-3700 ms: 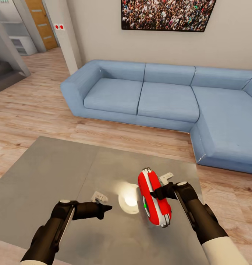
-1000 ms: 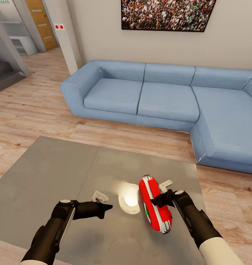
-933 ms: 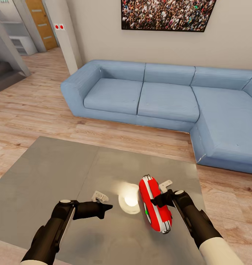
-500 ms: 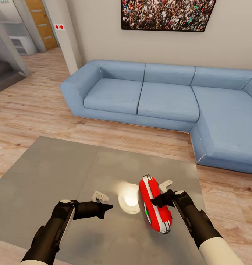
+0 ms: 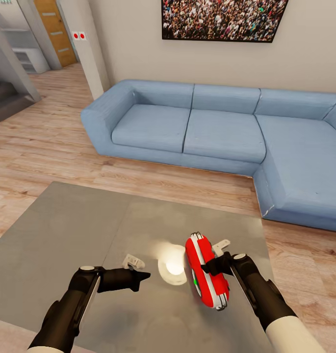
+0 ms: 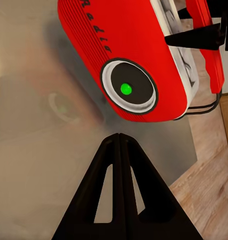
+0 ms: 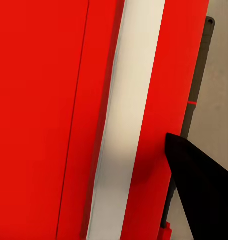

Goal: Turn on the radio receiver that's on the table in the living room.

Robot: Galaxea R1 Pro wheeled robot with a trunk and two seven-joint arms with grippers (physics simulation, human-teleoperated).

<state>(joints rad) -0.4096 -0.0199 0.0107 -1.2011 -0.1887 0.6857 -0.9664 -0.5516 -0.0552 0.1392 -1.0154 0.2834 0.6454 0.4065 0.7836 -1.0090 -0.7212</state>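
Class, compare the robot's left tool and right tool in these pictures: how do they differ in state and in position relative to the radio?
The left tool is shut on nothing and hangs apart from the radio receiver, pointing at its dial side; the right tool grips the receiver, holding it on edge. Both are black and sit over the grey table.

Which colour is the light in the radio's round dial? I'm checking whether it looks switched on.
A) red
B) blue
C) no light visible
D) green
D: in the left wrist view the radio receiver shows a bright green dot at the centre of its dark round dial.
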